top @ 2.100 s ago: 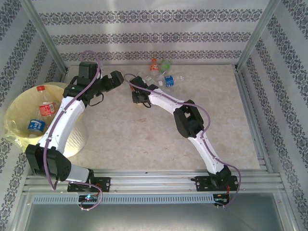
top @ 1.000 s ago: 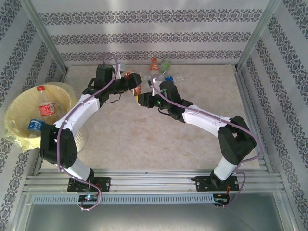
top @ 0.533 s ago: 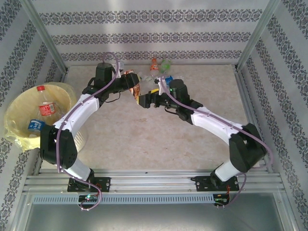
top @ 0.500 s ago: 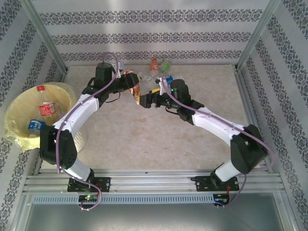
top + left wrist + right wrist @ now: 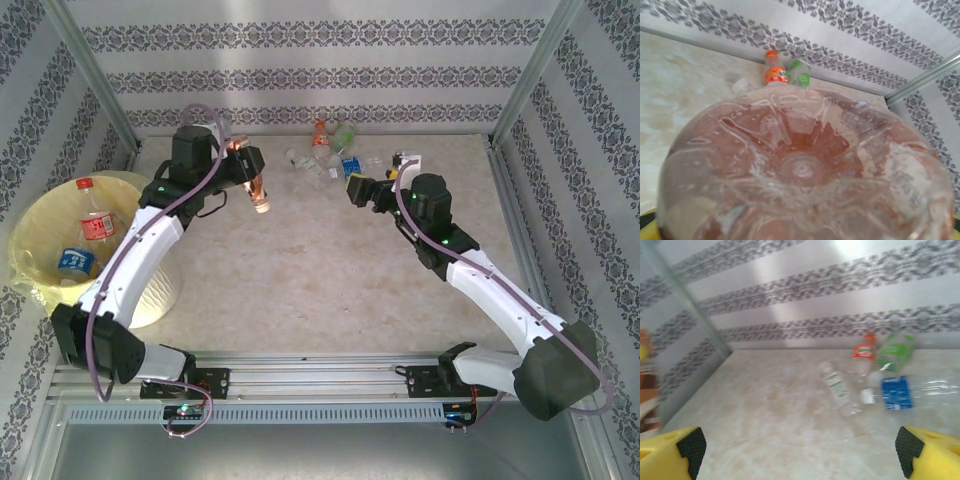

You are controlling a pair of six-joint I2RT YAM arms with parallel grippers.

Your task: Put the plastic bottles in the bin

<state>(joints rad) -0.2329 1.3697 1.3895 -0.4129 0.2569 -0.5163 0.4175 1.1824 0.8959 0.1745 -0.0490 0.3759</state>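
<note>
Since the earlier frame the arms have been drawn apart. The left gripper [image 5: 246, 172] has been swung left toward the far-left corner of the table [image 5: 300, 290] with the amber bottle [image 5: 260, 195], and the right gripper [image 5: 353, 188] has been pulled back to the right, off that bottle. The left gripper is clamped on the amber bottle, which is held tilted above the table; its ribbed base is seen close up in the left wrist view. The right fingertips [image 5: 690, 445] are spread wide, with nothing between them.

The loose bottles are grouped at the middle of the table's far edge: an orange-capped bottle [image 5: 320, 133], a green bottle [image 5: 343, 135], a blue-labelled bottle [image 5: 350, 167], and clear ones just beside. The bin [image 5: 45, 210] is at the table's left edge, with a red-labelled bottle [image 5: 96, 218] and a blue-wrapped bottle [image 5: 75, 262] inside.
</note>
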